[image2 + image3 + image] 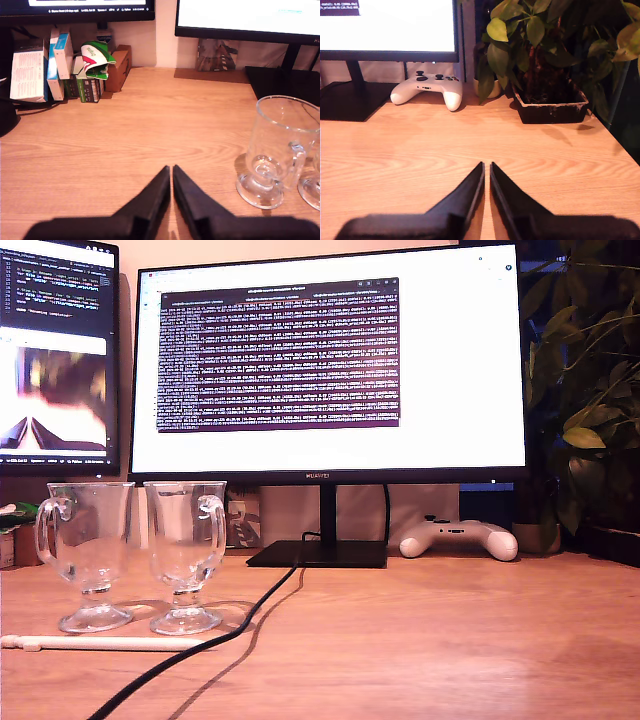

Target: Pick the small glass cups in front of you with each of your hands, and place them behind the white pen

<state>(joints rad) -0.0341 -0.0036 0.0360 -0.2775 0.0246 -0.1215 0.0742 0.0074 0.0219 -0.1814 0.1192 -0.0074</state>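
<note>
Two small glass cups stand upright side by side on the wooden desk at the exterior view's left, one (85,540) with its handle outward and the other (186,540) beside it. The white pen (100,643) lies flat on the camera side of their bases. Neither gripper shows in the exterior view. In the first wrist view my first gripper (171,168) is shut and empty, with a glass cup (274,150) standing apart to one side and a second cup's base (312,192) at the frame edge. My second gripper (486,164) is shut over bare desk, with no cup in its view.
A black cable (200,640) runs from the monitor stand (320,553) across the desk past the cups. A white game controller (460,537) and a potted plant (550,107) sit at the exterior view's right. Boxes (55,65) stand against the wall.
</note>
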